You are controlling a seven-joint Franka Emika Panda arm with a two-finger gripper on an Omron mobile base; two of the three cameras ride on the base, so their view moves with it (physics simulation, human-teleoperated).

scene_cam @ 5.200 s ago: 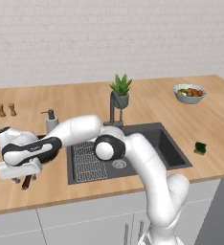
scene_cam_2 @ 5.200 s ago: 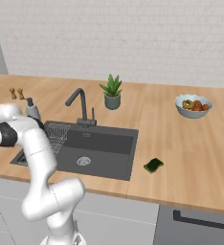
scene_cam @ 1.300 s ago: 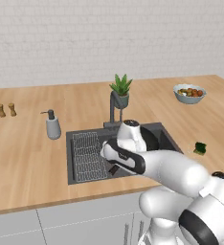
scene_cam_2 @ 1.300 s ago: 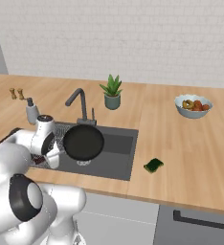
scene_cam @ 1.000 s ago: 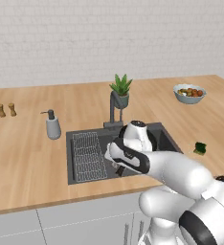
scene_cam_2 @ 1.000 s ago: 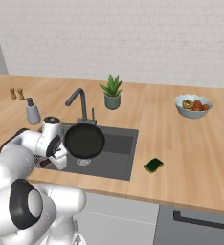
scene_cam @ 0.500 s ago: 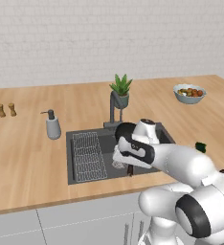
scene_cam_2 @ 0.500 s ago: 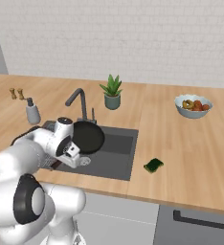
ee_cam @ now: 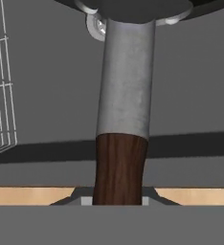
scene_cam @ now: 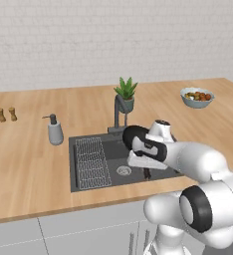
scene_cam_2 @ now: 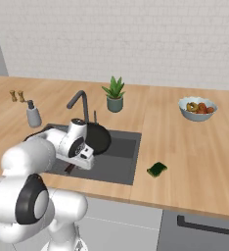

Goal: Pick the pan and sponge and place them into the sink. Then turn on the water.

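Observation:
The black pan (scene_cam_2: pixel 98 138) hangs tilted above the dark grey sink (scene_cam_2: pixel 119 160), its round body up against my white hand. My gripper (scene_cam_2: pixel 73 164) is shut on the pan's reddish-brown handle (ee_cam: pixel 119 167), which runs into a grey metal neck (ee_cam: pixel 126 76) toward the pan. From the left base view, my gripper (scene_cam: pixel 147 169) is above the sink (scene_cam: pixel 113 149), right of the drain (scene_cam: pixel 123 171). The green sponge (scene_cam_2: pixel 157 169) lies on the wooden counter just right of the sink. No water runs from the faucet (scene_cam_2: pixel 77 100).
A wire rack (scene_cam: pixel 91 159) fills the sink's left half. Behind the sink stand the faucet and a potted plant (scene_cam_2: pixel 114 95). A soap dispenser (scene_cam: pixel 54 130) and two shakers (scene_cam: pixel 6 114) are to the left, and a fruit bowl (scene_cam_2: pixel 197 109) sits at the far right.
My arm carried the pan from the counter left of the sink to over the basin. Over the last second it moved a little to the right above the sink.

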